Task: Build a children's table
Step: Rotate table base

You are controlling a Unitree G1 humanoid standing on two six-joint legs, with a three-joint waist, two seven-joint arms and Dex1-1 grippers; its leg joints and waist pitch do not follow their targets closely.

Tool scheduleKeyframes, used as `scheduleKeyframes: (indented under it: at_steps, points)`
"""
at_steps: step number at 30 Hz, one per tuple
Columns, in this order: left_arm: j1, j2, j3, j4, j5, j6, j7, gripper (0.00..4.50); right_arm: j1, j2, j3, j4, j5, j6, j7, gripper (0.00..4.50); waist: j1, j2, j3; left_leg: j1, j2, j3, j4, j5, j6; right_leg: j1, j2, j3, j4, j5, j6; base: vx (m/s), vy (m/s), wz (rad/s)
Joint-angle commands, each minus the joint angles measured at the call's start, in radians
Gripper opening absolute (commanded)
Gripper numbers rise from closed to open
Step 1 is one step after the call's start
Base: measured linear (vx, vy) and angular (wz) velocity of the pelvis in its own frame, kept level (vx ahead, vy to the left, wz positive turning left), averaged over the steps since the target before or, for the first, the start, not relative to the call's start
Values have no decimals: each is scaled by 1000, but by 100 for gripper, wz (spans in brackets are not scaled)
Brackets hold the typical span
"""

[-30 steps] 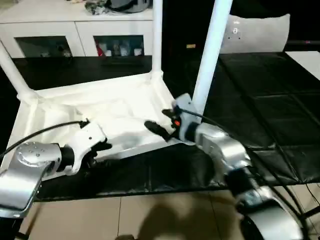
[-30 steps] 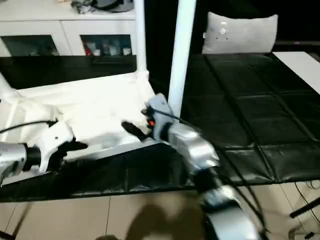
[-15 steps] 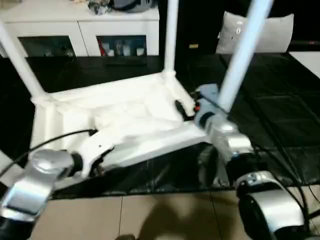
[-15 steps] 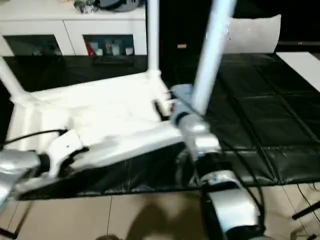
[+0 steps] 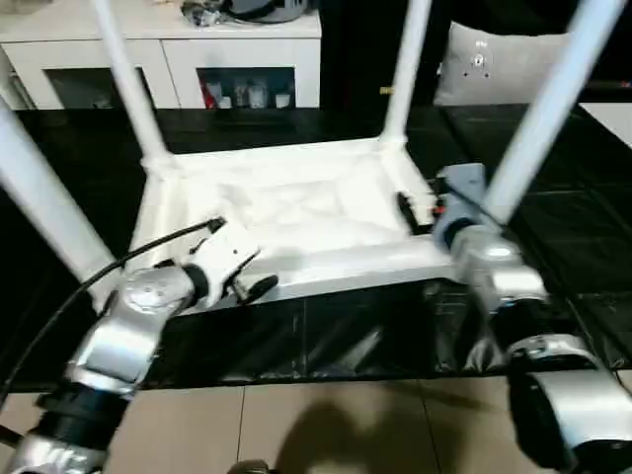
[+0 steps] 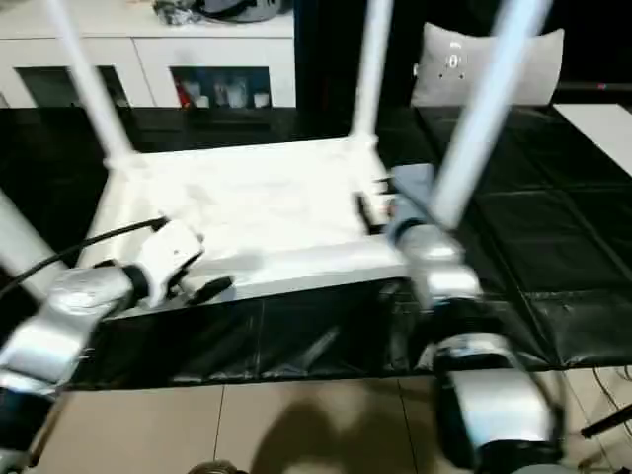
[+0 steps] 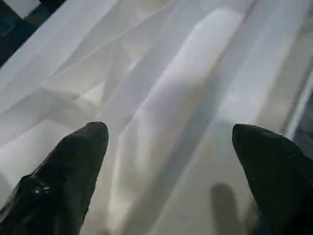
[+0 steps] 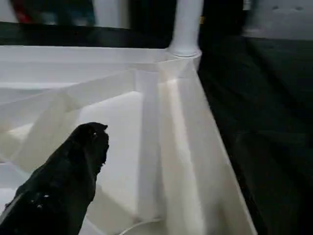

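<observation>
The children's table [image 5: 296, 212] lies upside down on a black mat, ribbed underside up. Its legs rise from the corners: far left [image 5: 123, 74], far right [image 5: 400, 79], near right [image 5: 538, 109], near left [image 5: 39, 197]. My left gripper [image 5: 252, 278] hovers at the table's front rim. In the left wrist view it [image 7: 168, 129] is open, its fingers [image 7: 80, 152] spread wide over the white ribs with nothing between them. My right gripper [image 5: 407, 209] sits just inside the right rim, beside the near right leg. The far right corner socket [image 8: 185, 51] shows ahead of it.
The black mat [image 5: 573, 247] covers the raised surface under the table and to its right. A white cabinet with glass doors [image 5: 178, 59] stands behind. A grey cushion [image 5: 494, 64] rests at the back right. Tiled floor [image 5: 296, 425] lies in front.
The table has shifted, so it now sits more centred with all four legs in view. My right gripper has stayed at the right rim by the near right leg.
</observation>
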Motion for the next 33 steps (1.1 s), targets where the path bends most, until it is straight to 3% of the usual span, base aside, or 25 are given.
scheduleKeyframes:
  at_steps: [1, 3, 6, 8, 11, 14, 17, 20, 21, 22, 23, 25, 30, 33]
  points:
    - [-3, -9, 13, 7, 5, -19, 42, 446, -22, -17, -17, 18, -12, -13, -13, 450, -5, -4, -87, -8, 71, -35, -58, 31, 87, 70, -121, 94, -49, -99, -107, 0, 0, 0]
    - [5, -24, 30, 27, 20, -58, 83, 446, -21, -30, -19, 26, -24, -22, -13, 450, -5, -2, -84, -15, 69, -33, -54, 40, 113, 63, -116, 90, -53, -100, -103, 0, 0, 0]
    - [32, -39, 53, 56, 40, -127, 159, 446, -5, -42, -21, 21, -32, -32, -21, 450, -2, -5, -82, -14, 67, -30, -54, 22, 117, 65, -114, 85, -64, -178, -68, 0, 0, 0]
    - [60, -45, 59, 41, 25, -146, 163, 446, 7, -42, -27, 8, -25, -31, -25, 450, -2, -5, -81, -9, 76, -33, -55, 21, 119, 59, -114, 84, -65, -192, -59, 0, 0, 0]
    - [79, -52, 63, 7, -24, -187, 113, 446, 29, -31, -17, -25, -26, -26, -10, 450, 0, 0, -80, -7, 83, -34, -56, 16, 114, 55, -117, 87, -63, -184, -72, 0, 0, 0]
    - [59, -83, 95, -20, -130, -200, 39, 446, 43, -15, -10, -45, -39, -31, -8, 450, 3, -3, -80, -8, 84, -34, -56, 8, 101, 57, -123, 91, -56, -165, -96, 0, 0, 0]
    - [52, -66, 71, -30, -153, -213, -26, 446, 43, -8, -6, -42, -41, -33, -6, 450, 2, -6, -77, -9, 80, -32, -59, -12, 98, 59, -125, 90, -62, -194, -92, 0, 0, 0]
    - [45, 1, -4, -22, -114, -215, -132, 446, 47, 3, 6, -51, -47, -32, -5, 450, -2, -4, -75, -9, 78, -33, -59, -2, 100, 57, -121, 91, -61, -209, -72, 0, 0, 0]
    - [43, 6, -9, -19, -107, -217, -136, 446, 48, 4, 7, -53, -47, -32, -6, 450, -3, -3, -76, -9, 79, -34, -59, -1, 100, 57, -120, 92, -60, -209, -69, 0, 0, 0]
    - [30, 24, -28, 13, -60, -232, -131, 446, 52, 7, 8, -61, -49, -29, -7, 450, -4, 2, -76, -6, 80, -33, -58, 1, 99, 55, -119, 92, -62, -204, -66, 0, 0, 0]
    - [12, 50, -53, 50, -9, -252, -135, 446, 56, 8, 8, -72, -50, -25, -8, 450, -5, 1, -76, -7, 79, -34, -59, -1, 98, 56, -117, 91, -62, -203, -59, 0, 0, 0]
    - [9, 62, -64, 56, -4, -253, -155, 446, 57, 7, 7, -77, -50, -23, -8, 450, -7, 2, -76, -6, 80, -35, -60, -6, 91, 58, -120, 91, -63, -205, -55, 0, 0, 0]
    - [25, 90, -83, 3, -52, -210, -239, 446, 68, 4, 1, -88, -55, -22, -3, 450, -6, 0, -76, -2, 86, -34, -62, -17, 68, 57, -126, 98, -52, -175, -94, 0, 0, 0]
    - [0, 93, -90, 55, 17, -236, -174, 446, 71, 1, 0, -90, -57, -19, -4, 450, -8, -3, -74, -3, 79, -31, -62, -39, 69, 58, -120, 97, -60, -193, -89, 0, 0, 0]
